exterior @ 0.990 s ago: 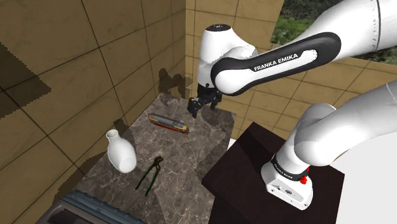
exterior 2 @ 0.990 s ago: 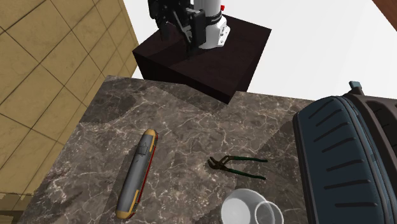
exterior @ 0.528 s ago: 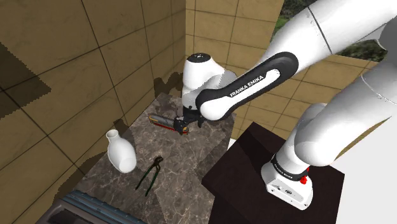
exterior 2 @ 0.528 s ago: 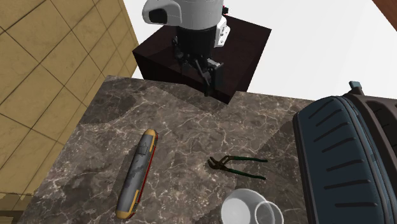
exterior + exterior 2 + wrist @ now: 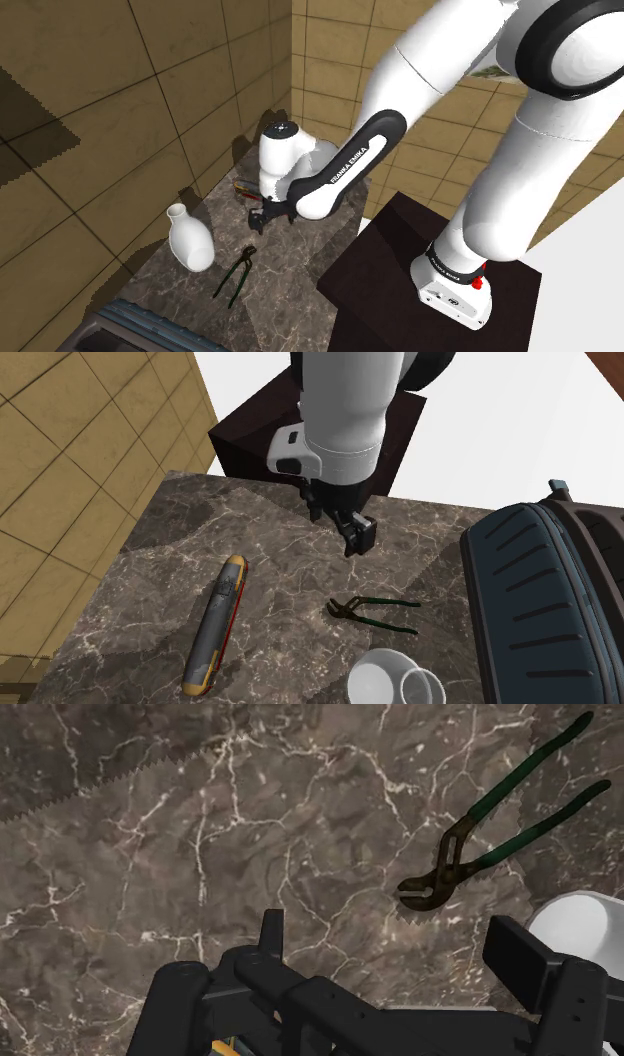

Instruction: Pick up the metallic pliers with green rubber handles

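Note:
The pliers (image 5: 375, 609) lie flat on the dark marble tabletop (image 5: 150, 572), with a rusty metal head and two thin green handles spread apart. In the shoulder view the pliers (image 5: 235, 275) rest near the white vase. My black gripper (image 5: 352, 540) hangs over the table a short way from the pliers' head, on the stand's side. In the wrist view the gripper (image 5: 395, 944) is open with bare marble between its fingers. The pliers (image 5: 490, 834) sit ahead of it, off toward the right finger (image 5: 520, 954).
A white vase (image 5: 188, 240) stands close beside the pliers. A long grey, yellow and red toy train (image 5: 215, 622) lies on the table's other side. A dark blue suitcase (image 5: 540, 612) takes up the table's end. The dark stand (image 5: 420, 270) abuts the table; tiled walls behind.
The arm has swung down from near the far wall and stand toward the table's middle. The gripper is now low over the marble near the pliers' head. The objects have not moved.

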You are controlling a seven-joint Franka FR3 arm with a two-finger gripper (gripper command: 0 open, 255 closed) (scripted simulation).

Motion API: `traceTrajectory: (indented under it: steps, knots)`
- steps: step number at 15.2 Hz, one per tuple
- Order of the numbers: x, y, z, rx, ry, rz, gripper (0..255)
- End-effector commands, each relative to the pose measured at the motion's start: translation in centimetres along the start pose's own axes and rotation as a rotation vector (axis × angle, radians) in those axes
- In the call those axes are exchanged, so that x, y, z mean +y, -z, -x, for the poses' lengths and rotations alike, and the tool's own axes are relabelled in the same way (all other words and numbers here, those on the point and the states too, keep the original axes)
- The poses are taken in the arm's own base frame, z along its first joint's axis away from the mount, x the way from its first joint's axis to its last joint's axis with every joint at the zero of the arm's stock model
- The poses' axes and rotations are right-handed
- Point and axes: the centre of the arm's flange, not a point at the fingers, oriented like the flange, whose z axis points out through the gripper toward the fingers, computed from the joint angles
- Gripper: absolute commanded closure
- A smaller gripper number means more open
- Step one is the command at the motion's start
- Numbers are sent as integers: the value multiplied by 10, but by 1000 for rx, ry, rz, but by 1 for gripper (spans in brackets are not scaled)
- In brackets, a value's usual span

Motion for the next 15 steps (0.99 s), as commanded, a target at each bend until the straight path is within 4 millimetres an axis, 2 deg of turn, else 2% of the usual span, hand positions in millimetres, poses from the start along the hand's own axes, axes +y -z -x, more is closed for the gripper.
traceTrajectory:
  steps: [1,9,15]
  knots:
    - [-16,-23,0,-1,-16,-8,0]
    - [-83,-102,-2,-5,-72,-33,0]
    - [-83,-130,-1,-5,-74,-34,0]
